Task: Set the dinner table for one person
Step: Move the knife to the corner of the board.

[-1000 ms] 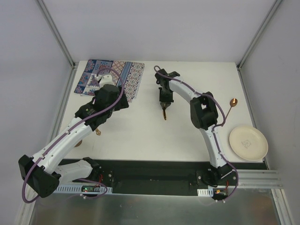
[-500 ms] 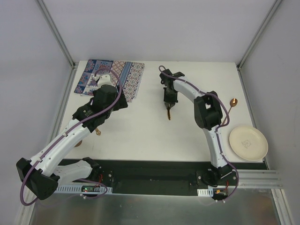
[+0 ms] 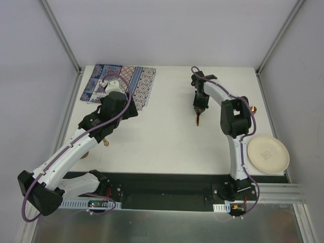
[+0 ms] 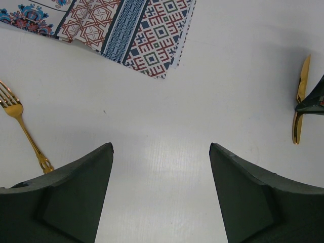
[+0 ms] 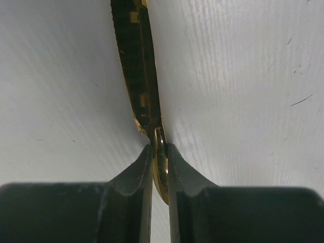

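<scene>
Because the right gripper (image 5: 160,152) has its two black fingers pressed on the narrow neck of a slim gold metal table knife (image 5: 135,66), the step in hand looks like carrying cutlery to its place. The blade runs straight out ahead of the fingertips, flat side up, over the dinner table (image 3: 167,147) — the wide white tabletop. Whether its tip brushes the surface I cannot tell. Off to that gripper's right and back toward its base lies a round cream plate (image 3: 268,154), near the table's edge. A small gold spoon (image 3: 252,109) peeks out just beside the arm's elbow.

Well apart on the other side, the left gripper (image 4: 161,147) hangs with its jaws spread and nothing between them. Ahead of it lies a folded blue-and-red patterned cloth placemat (image 4: 152,30). To the left in its wrist view, a gold fork (image 4: 20,121) lies flat on the white surface.

Nothing is yet grouped as a setting, so the task seems early. The next move, I judge, calls for lowering the knife flat before letting go — and for a chosen spot, since plate and placemat lie far apart.
</scene>
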`<state>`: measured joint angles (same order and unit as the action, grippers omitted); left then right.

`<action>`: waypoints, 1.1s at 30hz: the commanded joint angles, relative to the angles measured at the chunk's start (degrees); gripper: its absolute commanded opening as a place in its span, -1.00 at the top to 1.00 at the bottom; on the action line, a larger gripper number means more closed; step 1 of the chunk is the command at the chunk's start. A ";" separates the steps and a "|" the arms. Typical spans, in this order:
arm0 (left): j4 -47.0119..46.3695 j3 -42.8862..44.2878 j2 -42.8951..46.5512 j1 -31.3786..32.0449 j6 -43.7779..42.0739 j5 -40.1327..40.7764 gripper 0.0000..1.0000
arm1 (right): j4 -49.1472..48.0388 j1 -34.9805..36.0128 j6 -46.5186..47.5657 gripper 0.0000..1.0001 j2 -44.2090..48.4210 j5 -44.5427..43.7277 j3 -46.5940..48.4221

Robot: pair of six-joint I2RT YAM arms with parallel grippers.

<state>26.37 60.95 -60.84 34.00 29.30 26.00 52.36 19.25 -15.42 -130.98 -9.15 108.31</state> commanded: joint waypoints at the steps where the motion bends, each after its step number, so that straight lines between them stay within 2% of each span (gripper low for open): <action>1: -0.71 -0.13 0.20 -0.60 -1.09 0.28 -0.51 | -0.15 -1.49 -0.31 0.98 1.16 -3.24 -0.64; 8: -0.79 -0.30 -0.33 -0.60 -0.65 -0.42 -0.50 | -1.29 -6.32 1.27 0.98 3.27 -3.33 0.05; 18: -0.79 -0.30 -0.42 -0.60 -1.00 0.10 -0.50 | 1.08 -15.98 3.29 0.98 -3.23 -1.67 12.88; 21: -0.79 -0.30 -0.68 -0.60 -1.00 0.28 -0.50 | 0.90 -18.71 3.12 0.99 -4.02 -0.70 13.59; 27: -0.79 -0.39 -2.00 -0.60 -0.82 0.63 -0.51 | -0.06 -19.07 3.73 0.98 -2.97 0.35 11.92; 33: -0.79 -0.04 -2.97 -0.60 -1.17 0.28 -0.50 | -0.06 -15.91 3.12 0.64 -2.62 2.28 10.96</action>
<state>26.37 60.93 -63.64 34.02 29.28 25.96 51.35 0.36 -12.45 -134.21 -9.41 119.55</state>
